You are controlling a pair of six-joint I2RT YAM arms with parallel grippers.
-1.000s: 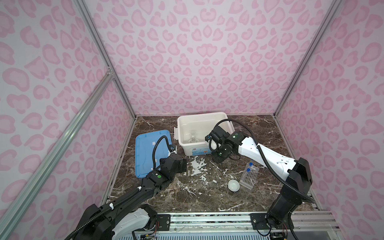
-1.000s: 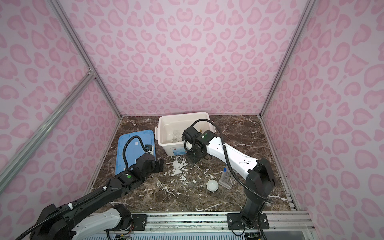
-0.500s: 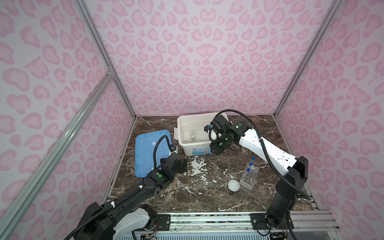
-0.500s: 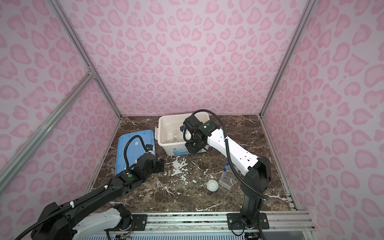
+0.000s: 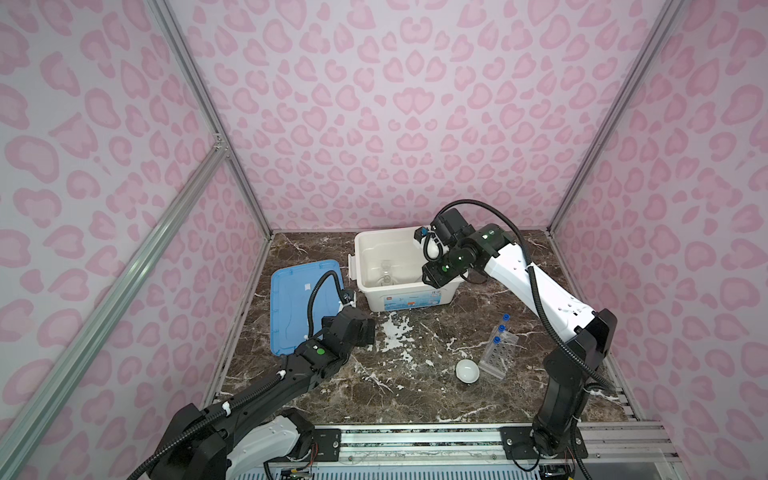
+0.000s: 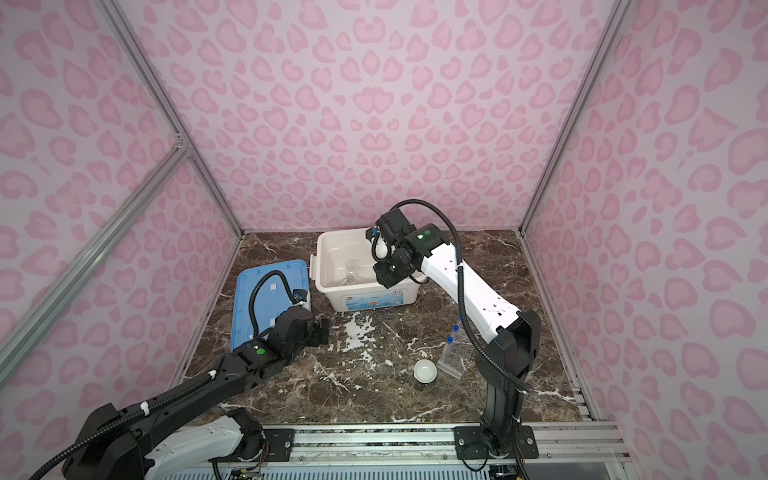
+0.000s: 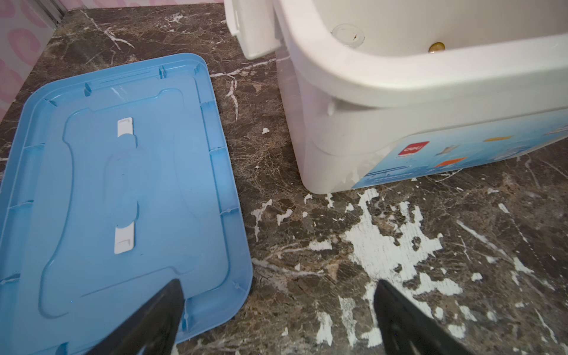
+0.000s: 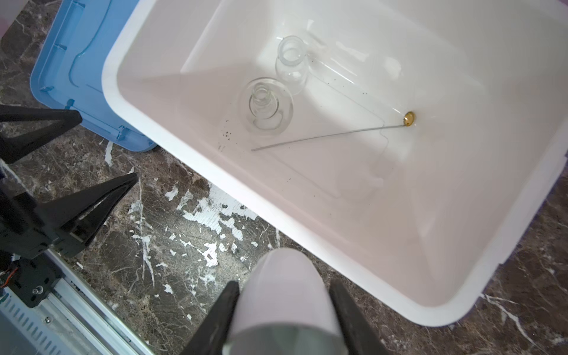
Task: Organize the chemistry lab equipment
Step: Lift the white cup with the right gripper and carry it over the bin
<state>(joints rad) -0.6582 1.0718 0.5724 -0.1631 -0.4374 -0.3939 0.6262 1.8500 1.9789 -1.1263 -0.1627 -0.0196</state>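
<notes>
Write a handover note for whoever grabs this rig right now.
Right gripper: jaws shut on a white dish, held above the storage box's near rim, not released.
Left gripper: jaws open, empty, low beside the blue lid's corner.
Done: two glass flasks in the box.
Left: put this dish in; the second dish and the tube rack with blue-capped tubes sit on the table.

Your two top views look down from high at the front edge onto the whole surface [image 5: 415, 399], showing nearly the same scene. Your left wrist view sits low and close, facing the blue lid [image 7: 123, 184] and white box [image 7: 399, 89]; your right wrist view looks steeply down into that box, sharing both.
</notes>
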